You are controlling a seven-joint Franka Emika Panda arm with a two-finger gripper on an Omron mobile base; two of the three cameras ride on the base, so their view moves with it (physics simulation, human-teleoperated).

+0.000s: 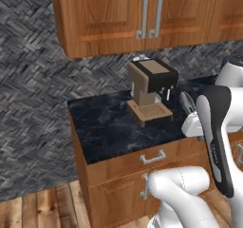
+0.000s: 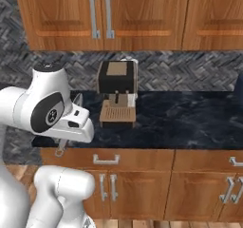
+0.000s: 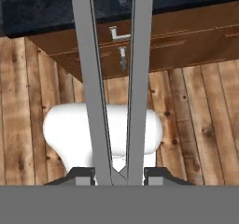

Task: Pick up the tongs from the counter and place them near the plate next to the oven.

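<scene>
Tongs (image 3: 95,101): slim grey metal, two long arms joined at the claw (image 3: 119,177) end, splaying away from it, lifted clear over the wood floor. Bench (image 1: 109,122): black marble top with white veining on brown cabinets.

No readable text, label, brand, number or sign anywhere — not on the wooden cabinets, the boxy brown-and-black coffee machine (image 1: 151,91), or the black marble counter (image 2: 190,120).

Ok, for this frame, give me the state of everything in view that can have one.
gripper: shut on the tongs.
tongs: held, lifted off the counter, arms running away from the hand.
coffee machine: upright on the counter.
upper cabinet doors: closed.
drawer: closed.
lower cabinet doors: closed.
</scene>
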